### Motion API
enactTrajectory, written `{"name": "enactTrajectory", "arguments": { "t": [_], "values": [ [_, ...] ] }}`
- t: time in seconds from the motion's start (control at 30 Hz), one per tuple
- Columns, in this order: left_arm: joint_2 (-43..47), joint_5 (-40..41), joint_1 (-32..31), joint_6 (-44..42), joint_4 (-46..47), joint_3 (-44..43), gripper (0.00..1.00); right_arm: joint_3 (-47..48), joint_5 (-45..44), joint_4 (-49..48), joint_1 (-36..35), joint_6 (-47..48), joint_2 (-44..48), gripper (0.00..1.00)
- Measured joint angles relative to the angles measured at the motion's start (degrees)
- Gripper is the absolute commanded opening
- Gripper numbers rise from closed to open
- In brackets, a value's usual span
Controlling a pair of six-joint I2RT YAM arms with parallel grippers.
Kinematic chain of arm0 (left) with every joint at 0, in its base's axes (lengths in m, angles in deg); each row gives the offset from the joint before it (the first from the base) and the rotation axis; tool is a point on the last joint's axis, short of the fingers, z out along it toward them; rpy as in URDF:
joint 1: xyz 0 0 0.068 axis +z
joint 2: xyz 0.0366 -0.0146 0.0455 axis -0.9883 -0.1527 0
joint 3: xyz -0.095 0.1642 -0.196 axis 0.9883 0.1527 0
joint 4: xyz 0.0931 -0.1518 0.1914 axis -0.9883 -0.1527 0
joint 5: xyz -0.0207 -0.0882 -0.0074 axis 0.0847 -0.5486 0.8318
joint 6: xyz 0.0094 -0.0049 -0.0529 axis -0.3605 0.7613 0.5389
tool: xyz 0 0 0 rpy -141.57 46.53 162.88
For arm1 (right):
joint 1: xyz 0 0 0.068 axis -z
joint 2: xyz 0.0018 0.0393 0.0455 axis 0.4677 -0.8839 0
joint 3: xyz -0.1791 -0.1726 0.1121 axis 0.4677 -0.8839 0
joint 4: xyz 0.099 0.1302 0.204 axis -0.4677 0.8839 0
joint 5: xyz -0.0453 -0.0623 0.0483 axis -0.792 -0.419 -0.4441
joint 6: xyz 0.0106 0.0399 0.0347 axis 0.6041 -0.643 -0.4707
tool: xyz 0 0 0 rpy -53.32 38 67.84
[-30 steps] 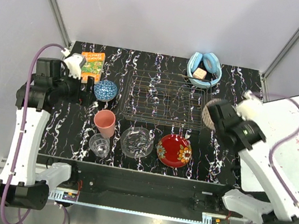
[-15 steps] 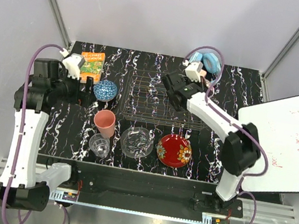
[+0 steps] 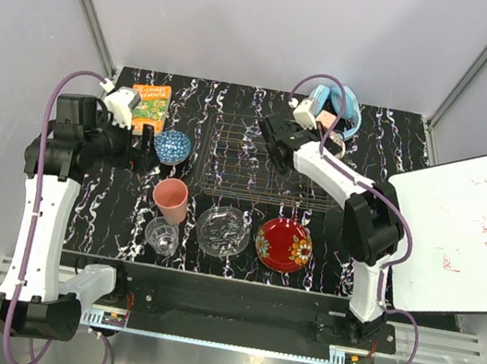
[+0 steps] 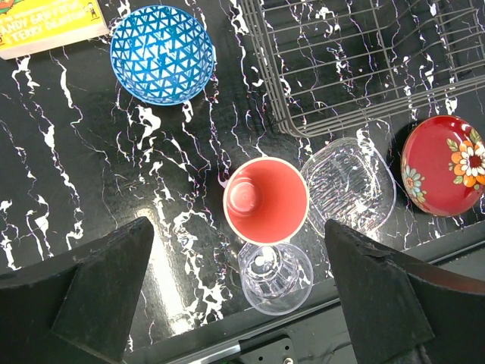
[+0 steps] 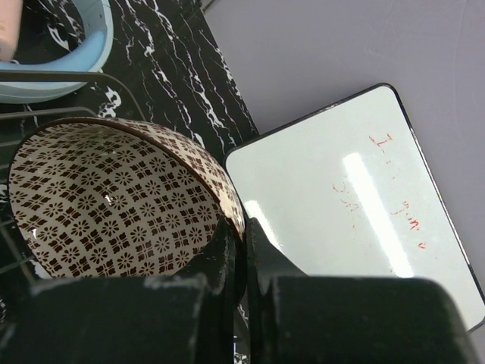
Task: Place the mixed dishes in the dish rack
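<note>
My right gripper (image 5: 242, 246) is shut on the rim of the beige bowl (image 5: 114, 205), whose inside has a brown pattern. In the top view this gripper (image 3: 273, 145) is over the far part of the wire dish rack (image 3: 226, 174); the bowl is hard to make out there. My left gripper (image 4: 242, 303) is open and empty, above the salmon-pink cup (image 4: 266, 199) and the glass tumbler (image 4: 275, 277). The blue patterned bowl (image 4: 162, 53) lies left of the rack. The clear glass dish (image 4: 348, 186) and the red floral plate (image 4: 443, 165) lie in front of the rack.
The orange-green book (image 3: 150, 106) lies at the far left. The light-blue headphones (image 3: 340, 105) lie behind the rack's right end, close to my right wrist. A whiteboard (image 3: 463, 237) lies off the table's right edge.
My right arm has swung from the table's right side to over the far part of the rack, carrying the beige bowl. The left arm has not moved.
</note>
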Motion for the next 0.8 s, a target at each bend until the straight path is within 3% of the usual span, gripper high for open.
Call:
{"name": "enactTrajectory", "arguments": {
  "t": [0.63, 0.73, 0.8],
  "values": [
    [0.0, -1.0, 1.1, 0.0, 0.0, 0.9, 0.99, 0.9, 1.3, -1.9, 2.1, 2.0, -9.1, 0.0],
    [0.0, -1.0, 1.3, 0.0, 0.2, 1.3, 0.99, 1.0, 1.9, -2.0, 1.6, 2.0, -10.6, 0.15],
    [0.0, -1.0, 1.3, 0.0, 0.4, 1.9, 0.99, 1.6, 2.2, -1.9, 1.2, 2.3, -10.6, 0.36]
  ]
}}
